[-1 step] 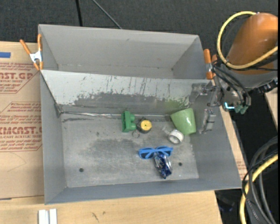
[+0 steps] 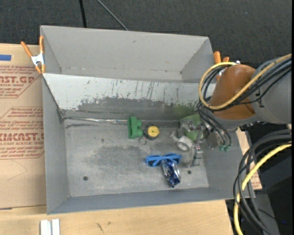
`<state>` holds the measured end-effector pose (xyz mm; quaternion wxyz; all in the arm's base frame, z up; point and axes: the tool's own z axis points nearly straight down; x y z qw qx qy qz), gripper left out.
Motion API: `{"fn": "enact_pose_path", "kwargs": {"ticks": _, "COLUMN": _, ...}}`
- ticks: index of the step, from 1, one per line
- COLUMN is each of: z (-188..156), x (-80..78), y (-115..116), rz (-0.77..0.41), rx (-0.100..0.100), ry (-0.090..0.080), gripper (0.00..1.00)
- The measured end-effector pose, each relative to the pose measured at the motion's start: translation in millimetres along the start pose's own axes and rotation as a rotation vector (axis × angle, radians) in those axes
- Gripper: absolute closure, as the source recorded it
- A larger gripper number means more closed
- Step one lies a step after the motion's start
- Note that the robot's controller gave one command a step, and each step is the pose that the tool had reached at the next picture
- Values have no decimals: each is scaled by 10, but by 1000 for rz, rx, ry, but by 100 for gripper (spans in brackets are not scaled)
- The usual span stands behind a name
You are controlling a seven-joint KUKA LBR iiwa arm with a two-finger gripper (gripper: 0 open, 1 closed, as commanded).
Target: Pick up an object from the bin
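White piece (image 2: 182, 142), small and rounded, lies on the floor of the grey bin (image 2: 103, 168), to the right of the green block (image 2: 135, 127) and a little lower in the view, beyond the yellow disc (image 2: 153, 131) that sits just beside the block's right side. The gripper (image 2: 198, 148) hangs low at the white piece's right edge, well apart from the green block, with the arm's orange cover (image 2: 235, 89) above and to the right of it. Whether the gripper is released or clenched cannot be told, nor whether it touches the white piece. A pale green scrap (image 2: 188, 120) lies to the right of the green block at about the block's height, under the wrist and partly hidden by it. Blue glasses (image 2: 162, 159) lie below and to the right of the green block, near the white piece. A crumpled blue wrapper (image 2: 172, 174) lies farther down and right of the block, touching the glasses' lower edge. Left of the block and below it, the floor shows scuffed bare metal.
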<state>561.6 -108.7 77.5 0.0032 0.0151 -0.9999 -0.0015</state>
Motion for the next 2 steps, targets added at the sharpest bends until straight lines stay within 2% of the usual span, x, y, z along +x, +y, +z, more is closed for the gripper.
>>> {"fn": "enact_pose_path", "kwargs": {"ticks": 1, "z": -51, "x": -20, "y": -17, "rz": 1, "rx": 4, "ry": -7, "gripper": 100}}
{"fn": "enact_pose_path", "kwargs": {"ticks": 2, "z": -1428, "x": -155, "y": -27, "rz": -31, "rx": 6, "ry": -18, "gripper": 100}}
